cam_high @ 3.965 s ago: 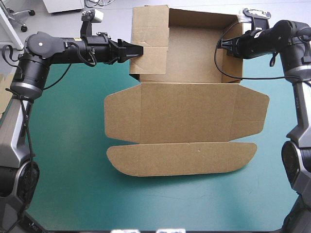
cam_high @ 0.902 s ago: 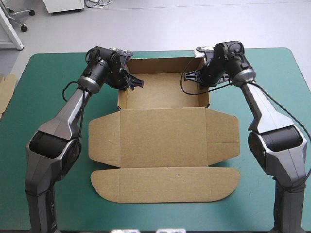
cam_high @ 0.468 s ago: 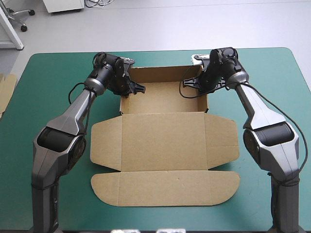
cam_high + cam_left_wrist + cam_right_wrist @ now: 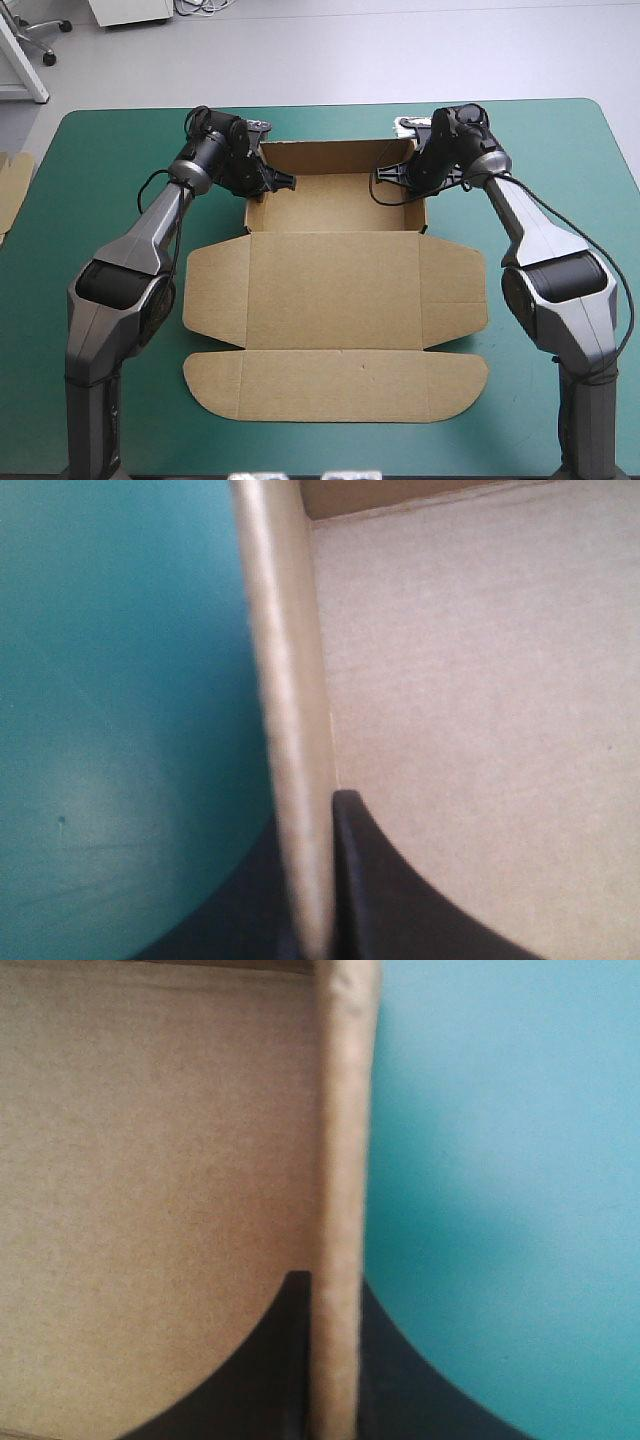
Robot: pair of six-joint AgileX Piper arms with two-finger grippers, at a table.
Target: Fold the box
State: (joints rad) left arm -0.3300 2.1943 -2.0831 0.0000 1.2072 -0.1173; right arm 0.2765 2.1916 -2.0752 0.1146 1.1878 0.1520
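Teal-green bench, cover smooth. Brown box at bench centre: open tray on the far side, lid lying flat toward the near edge. Left tool clamped on the tray's left wall, right tool clamped on its right wall. Spare board at the bench's left edge.

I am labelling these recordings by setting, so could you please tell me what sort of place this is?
Probably a robotics lab workbench: a table with a teal-green cover, the left gripper and right gripper each clamped on a wall of the brown box, and spare board at the table's left edge.
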